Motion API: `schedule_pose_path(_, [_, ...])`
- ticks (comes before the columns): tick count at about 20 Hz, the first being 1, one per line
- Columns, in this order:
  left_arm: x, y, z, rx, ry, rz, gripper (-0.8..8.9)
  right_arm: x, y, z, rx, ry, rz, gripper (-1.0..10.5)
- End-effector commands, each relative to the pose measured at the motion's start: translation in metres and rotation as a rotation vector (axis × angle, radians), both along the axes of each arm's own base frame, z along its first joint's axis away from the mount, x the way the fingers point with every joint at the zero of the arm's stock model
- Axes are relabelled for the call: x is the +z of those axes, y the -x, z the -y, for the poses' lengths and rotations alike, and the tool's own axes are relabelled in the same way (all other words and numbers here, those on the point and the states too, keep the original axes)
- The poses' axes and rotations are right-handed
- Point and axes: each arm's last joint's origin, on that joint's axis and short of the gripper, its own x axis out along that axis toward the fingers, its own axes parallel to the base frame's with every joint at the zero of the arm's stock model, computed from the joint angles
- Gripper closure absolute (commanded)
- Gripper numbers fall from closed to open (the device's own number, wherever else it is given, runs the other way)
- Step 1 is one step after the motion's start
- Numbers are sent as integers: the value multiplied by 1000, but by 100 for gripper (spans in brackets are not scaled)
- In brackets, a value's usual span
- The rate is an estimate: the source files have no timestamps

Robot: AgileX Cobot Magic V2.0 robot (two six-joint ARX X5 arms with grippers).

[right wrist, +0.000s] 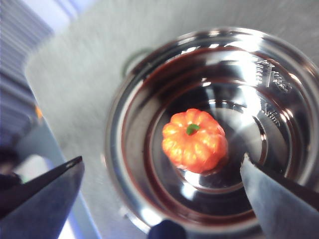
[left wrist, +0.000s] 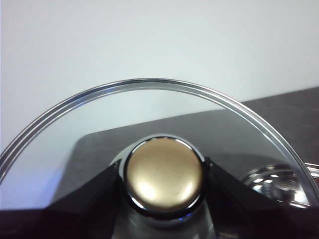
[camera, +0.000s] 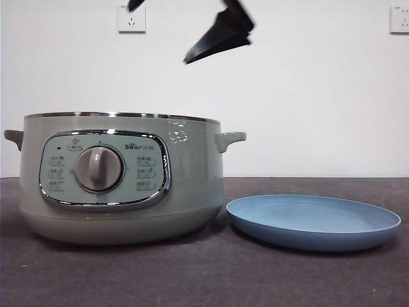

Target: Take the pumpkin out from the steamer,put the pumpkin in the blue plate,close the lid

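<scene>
The pumpkin (right wrist: pixel 195 140), orange with a green stem, lies in the middle of the steamer's shiny steel bowl (right wrist: pixel 149 164). My right gripper (right wrist: pixel 162 199) hangs open above it, one jaw on each side, touching nothing. In the front view the pale green steamer (camera: pixel 121 185) stands at the left without its lid, and the pumpkin is hidden inside. The right gripper (camera: pixel 217 39) hovers above the steamer's right side. The blue plate (camera: pixel 313 220) lies empty to the steamer's right. My left gripper (left wrist: pixel 163 196) is shut on the knob (left wrist: pixel 163 175) of the glass lid (left wrist: pixel 149 82), held up off the steamer.
A black tip (camera: pixel 134 5) of an arm shows at the top left of the front view. Through the lid's glass I see part of the steamer's steel rim (left wrist: pixel 279 180). The dark table (camera: pixel 204 275) runs in front of the steamer and the plate.
</scene>
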Motion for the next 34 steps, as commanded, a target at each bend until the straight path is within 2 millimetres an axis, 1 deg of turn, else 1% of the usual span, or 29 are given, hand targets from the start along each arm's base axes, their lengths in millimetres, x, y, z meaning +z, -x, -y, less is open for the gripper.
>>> schedule_pose_path(1, [8,7,-4,36,-16,56,822,-5,-14,-28,17,117,40,402])
schedule_pose_path(4, [5,7,-5,59,-43,24,822,-24,-23,-59,12,217,96,402])
schedule_pose_path(6, [3,7,-5,59,-51,6,822,-43,-25,-75,42,245,87,403])
schedule_pose_path(9, [2,7,-5,59,-53,1,822,-72,-28,-91,72,283,56,405])
schedule_pose_path(13, [2,7,-5,59,-55,-2,822,-110,-38,-101,85,337,-2,406])
schedule_pose_path(15, [2,7,-5,59,-57,-7,822,-119,-40,-103,85,352,-15,409])
schedule_pose_path(16, [1,7,-5,59,-58,-9,822,-119,-40,-103,84,352,-15,413])
schedule_pose_path(17, [1,7,-5,58,-59,-12,822,-119,-40,-103,84,350,-12,456])
schedule_pose_path(19, [1,7,-5,58,-60,-14,822,-118,-40,-103,79,351,-6,914])
schedule_pose_path(20, [1,7,-5,58,-60,-14,822,-117,-41,-103,77,346,-2,947])
schedule_pose_path(22, [0,5,-4,55,-62,-21,822,-107,-39,-101,74,330,12,946])
schedule_pose_path(24, [-3,-4,0,49,-74,-49,822,-83,-30,-91,72,323,20,946])
schedule_pose_path(26, [-7,-16,6,18,-81,-82,822,-47,-19,-67,55,328,19,946])
schedule_pose_path(28, [-10,-28,14,-89,-62,-106,822,-12,-9,-30,-39,411,41,946])
schedule_pose_path(30, [-11,-39,22,-182,-39,-104,822,12,-4,13,-204,523,37,947])
schedule_pose_path(32, [-11,-46,28,-283,-12,-100,822,23,-7,57,-447,617,-28,949])
schedule_pose_path(34, [-11,-49,31,-325,-2,-95,822,23,-7,84,-633,691,-13,949])
